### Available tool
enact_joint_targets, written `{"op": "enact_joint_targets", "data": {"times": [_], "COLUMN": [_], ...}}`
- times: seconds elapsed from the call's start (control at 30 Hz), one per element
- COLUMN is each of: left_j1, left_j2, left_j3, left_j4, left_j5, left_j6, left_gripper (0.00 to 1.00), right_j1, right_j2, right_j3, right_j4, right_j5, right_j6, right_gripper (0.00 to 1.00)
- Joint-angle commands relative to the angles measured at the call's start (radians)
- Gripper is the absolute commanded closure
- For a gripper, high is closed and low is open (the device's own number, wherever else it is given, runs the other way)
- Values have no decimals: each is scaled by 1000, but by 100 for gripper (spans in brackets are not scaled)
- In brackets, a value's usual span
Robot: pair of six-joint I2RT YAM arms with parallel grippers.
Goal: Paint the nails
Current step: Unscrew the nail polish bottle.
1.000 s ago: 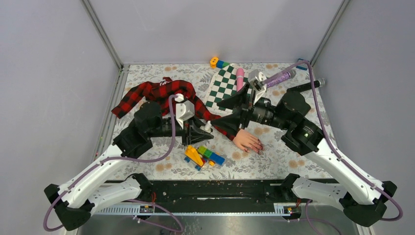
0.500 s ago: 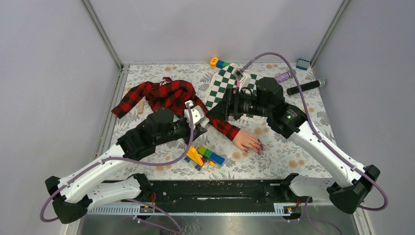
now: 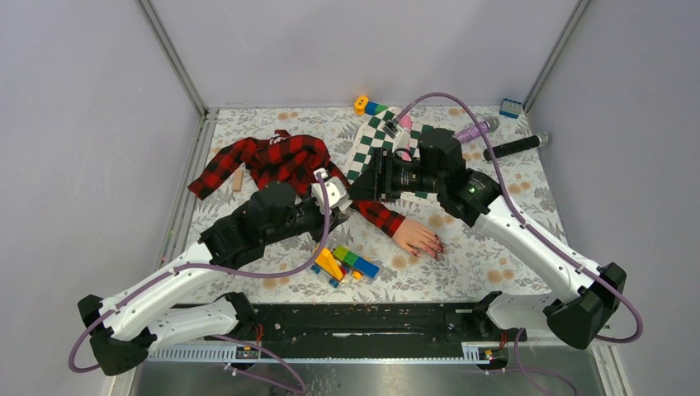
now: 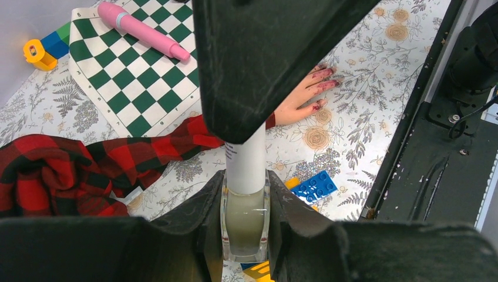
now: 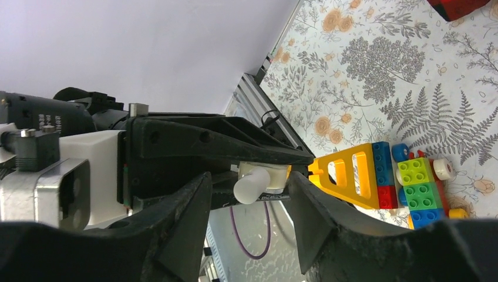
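Slippage worried me: my left tool (image 4: 245, 197) clenched the pale bottle (image 4: 245, 222), my right tool (image 5: 249, 197) stood unclenched astride its white cap (image 5: 251, 184), and an off-centre pinch could have spilled polish onto the table (image 3: 495, 266), well short of the nails (image 3: 435, 248) on the mannequin hand (image 3: 415, 237).

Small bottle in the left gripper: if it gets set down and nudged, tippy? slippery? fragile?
Probably tippy: the bottle has a narrow base under a tall white cap. Its clear glossy walls look like glass, so likely slippery, breakable and heavy for its size. The left gripper clamps its flat sides, so it should resist twisting.
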Motion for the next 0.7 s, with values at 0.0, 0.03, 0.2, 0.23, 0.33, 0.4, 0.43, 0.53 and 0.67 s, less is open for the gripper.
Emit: {"op": "enact_joint_targets", "data": {"times": [0.0,0.03,0.2,0.23,0.33,0.4,0.43,0.53,0.67], "left_j1": [-7,-6,-6,-6,-6,-7,-7,-6,-7], "left_j2": [-3,-3,0,1,0,3,2,0,0], "left_j3": [40,39,41,41,40,41,40,42,42], "left_j4": [29,29,29,29,30,29,29,29,29], "left_j5": [-30,-30,-39,-43,-44,-44,-43,-45,-47], "left_j6": [10,11,8,8,7,5,5,5,5], "left_gripper": [100,100,100,100,100,100,100,100,100], "right_j1": [13,15,27,31,46,50,54,60,66], "right_j2": [11,11,24,24,26,31,34,39,41], "right_j3": [33,34,46,50,56,63,66,69,72], "right_j4": [31,31,17,10,6,6,6,7,6], "right_j5": [-33,-30,-33,-28,-17,-23,-26,-30,-30], "right_j6": [20,19,7,0,-14,-18,-20,-24,-27], "right_gripper": [44,45,50,51,51,52,52,55,59]}}
